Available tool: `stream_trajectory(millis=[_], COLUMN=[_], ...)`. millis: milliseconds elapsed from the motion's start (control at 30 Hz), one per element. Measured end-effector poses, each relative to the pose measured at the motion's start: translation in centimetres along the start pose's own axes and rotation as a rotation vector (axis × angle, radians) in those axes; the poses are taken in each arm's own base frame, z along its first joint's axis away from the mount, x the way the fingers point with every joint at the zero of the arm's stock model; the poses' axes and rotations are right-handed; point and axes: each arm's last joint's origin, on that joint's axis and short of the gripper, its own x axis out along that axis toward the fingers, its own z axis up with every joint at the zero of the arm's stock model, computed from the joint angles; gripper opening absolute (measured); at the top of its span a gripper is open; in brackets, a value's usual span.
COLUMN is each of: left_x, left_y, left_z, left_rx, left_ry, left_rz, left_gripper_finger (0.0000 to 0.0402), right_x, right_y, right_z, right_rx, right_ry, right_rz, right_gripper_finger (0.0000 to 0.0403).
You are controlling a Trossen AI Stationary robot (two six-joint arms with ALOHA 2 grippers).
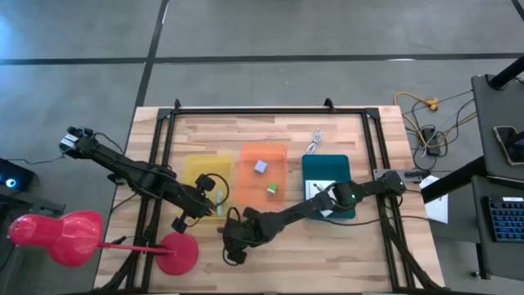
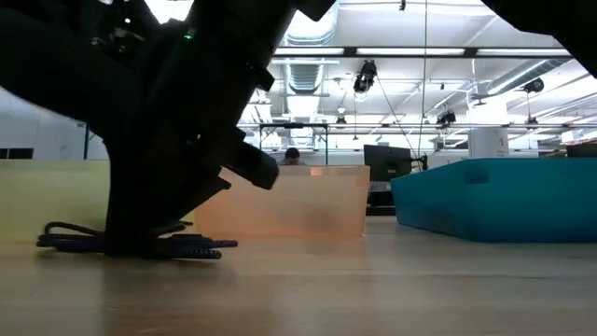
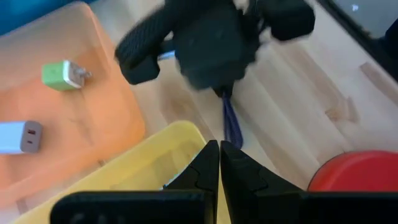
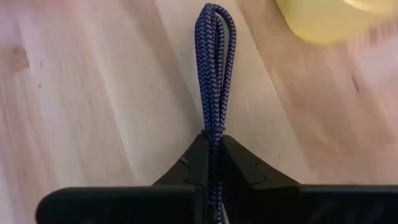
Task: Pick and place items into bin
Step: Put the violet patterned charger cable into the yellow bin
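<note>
The left gripper (image 1: pixel 214 199) sits at the yellow bin's (image 1: pixel 196 168) near right corner; its fingers (image 3: pixel 208 165) are pressed together and hold nothing.

Yellow bin: a small silvery tool (image 1: pixel 219 195) appears to lie inside, near the gripper. Judged placed, though it is too small to identify.

Orange bin (image 1: pixel 246 156): holds the lavender cube (image 1: pixel 260 166) and the green cube (image 1: pixel 271 188). Both count as done.

The right gripper (image 1: pixel 233 242) is low on the table (image 1: pixel 327 254), in front of the yellow and orange bins. Its jaws pinch the coiled cable (image 4: pixel 215 62), whose looped end lies flat on the wood. The cable is still outside every bin; this is the step in hand, judged as just grasped and not yet lifted.

Teal bin (image 1: pixel 327 164): the right arm crosses it, so its contents are mostly hidden; something white shows at the near edge, not identifiable.

The white cable (image 1: pixel 315 141) lies on the table behind the teal bin and remains to be placed.

In the low view the arm blocks the left part of the scene. No purple tool can be made out.
</note>
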Motion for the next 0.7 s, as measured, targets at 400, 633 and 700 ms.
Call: stream_trajectory(millis=[400,633,700], left_x=[-3.8,-7.0,-7.4], left_y=[0.2,0.5,0.6], left_z=[-0.2,-0.6,-0.9], left_rx=[0.019,0.034,0.029], left_ry=[-0.157,-0.288,-0.289], left_rz=[0.053,0.193,0.241], left_gripper_finger=[0.0000,0.0000,0.0000], right_x=[-10.4,-7.9,-7.3], right_y=[1.0,-4.8,-6.5], right_z=[5.7,10.0,11.0], right_rx=[0.574,0.748,0.795], right_ry=[-0.426,-0.520,-0.512], right_rz=[0.137,0.094,0.111], right_gripper_finger=[0.0013,0.0013,0.0013])
